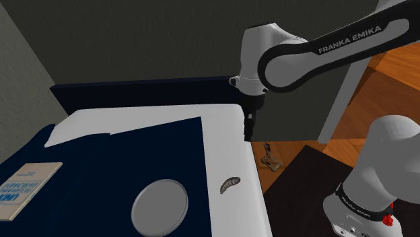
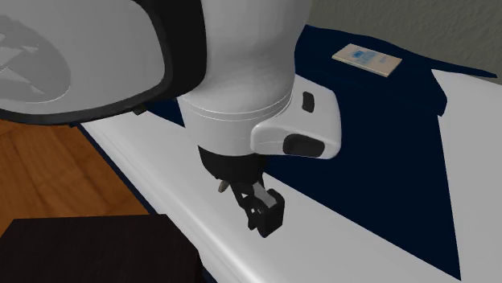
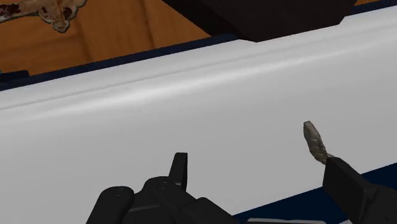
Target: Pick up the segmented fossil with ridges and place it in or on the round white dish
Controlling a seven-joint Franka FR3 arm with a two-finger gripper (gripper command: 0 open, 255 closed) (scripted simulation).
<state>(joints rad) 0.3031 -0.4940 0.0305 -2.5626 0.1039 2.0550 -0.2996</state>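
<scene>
– Black gripper [image 3: 257,164], status?
– Fingers [image 3: 180,167] spread apart, nothing between them. It hangs over the white edge strip of the work surface [image 1: 225,134].
– Fossil?
– Grey-brown ridged fossil [image 1: 229,183] lies on that white strip, just beside one fingertip in the wrist view, not touched. In the shoulder view it sits nearer the camera than the gripper.
– Dish?
– Round grey-white dish [image 1: 159,205] rests on the navy cover [image 1: 134,161], to the shoulder view's left of the fossil, apart from it. Book [image 1: 27,188] farther left; wooden floor [image 1: 383,101] beyond the edge.

One ridged fossil [image 1: 230,183], one round dish [image 1: 159,206], one book [image 1: 27,189], one arm [image 1: 323,54].
</scene>
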